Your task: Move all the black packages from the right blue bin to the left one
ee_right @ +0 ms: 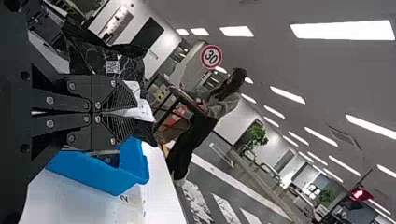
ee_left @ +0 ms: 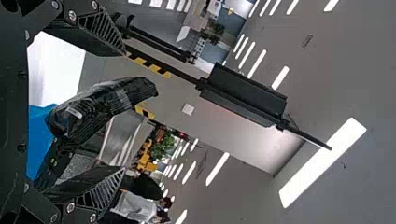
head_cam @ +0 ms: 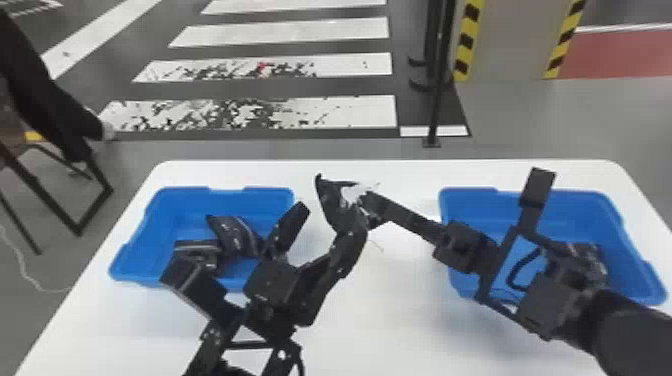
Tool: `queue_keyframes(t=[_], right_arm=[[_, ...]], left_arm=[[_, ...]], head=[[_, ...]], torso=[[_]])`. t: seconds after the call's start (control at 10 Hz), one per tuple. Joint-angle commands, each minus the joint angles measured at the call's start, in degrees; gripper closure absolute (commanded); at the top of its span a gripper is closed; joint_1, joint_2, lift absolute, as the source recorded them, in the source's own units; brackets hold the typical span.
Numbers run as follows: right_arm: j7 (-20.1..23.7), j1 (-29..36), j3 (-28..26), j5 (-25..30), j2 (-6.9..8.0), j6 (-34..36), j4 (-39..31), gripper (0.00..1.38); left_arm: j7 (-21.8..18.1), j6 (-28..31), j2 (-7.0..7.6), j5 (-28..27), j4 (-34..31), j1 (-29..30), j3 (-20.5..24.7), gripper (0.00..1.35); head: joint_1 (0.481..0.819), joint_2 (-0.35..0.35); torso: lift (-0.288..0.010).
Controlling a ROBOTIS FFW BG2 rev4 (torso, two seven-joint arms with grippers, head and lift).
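In the head view, my right gripper (head_cam: 369, 204) is shut on a black package (head_cam: 334, 202) above the table between the bins. My left gripper (head_cam: 326, 226) stands open just before that package, its fingers spread. The left wrist view has the package (ee_left: 105, 105) between the spread fingers of my left gripper (ee_left: 109, 109); whether they touch it I cannot tell. My right gripper (ee_right: 122, 112) pinches the package (ee_right: 100, 58) in the right wrist view, beside a white label. Black packages (head_cam: 235, 236) lie in the left blue bin (head_cam: 175, 205). A dark package (head_cam: 592, 254) shows in the right blue bin (head_cam: 575, 210), partly behind my right arm.
Both bins stand on a white table (head_cam: 390, 310), with tabletop between them. My right forearm crosses above the right bin, and my left arm overlaps the left bin's front corner. Behind the table rises a black pole (head_cam: 436, 100); a chair (head_cam: 50, 200) stands at the left.
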Motion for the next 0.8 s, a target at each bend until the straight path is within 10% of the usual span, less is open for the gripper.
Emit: queue_keyframes(t=[0.0, 0.3, 0.5, 0.7], right_arm=[[0.0, -0.2, 1.4, -0.8, -0.04, 0.0, 0.1, 1.2], [0.0, -0.5, 2.5, -1.5, -0.21, 0.0, 0.4, 1.2], [0.1, -0.5, 2.5, -1.6, -0.21, 0.0, 0.4, 1.2], [0.2, -0.6, 2.5, -1.7, -0.21, -0.4, 0.4, 1.2]], left_arm=[[0.0, 0.6, -0.05, -0.7, 0.0, 0.0, 0.4, 0.18], [0.0, 1.6, -0.4, -1.3, 0.0, 0.0, 1.3, 0.31], [0.9, 5.2, -0.57, -4.5, -2.8, 0.8, 2.9, 1.05], [2.8, 6.6, -0.49, -6.3, -4.9, 1.8, 3.3, 1.22]], head=[[0.695, 0.129], [0.695, 0.16], [0.695, 0.166], [0.695, 0.175]], torso=[[-0.14], [-0.14], [-0.14], [-0.14]])
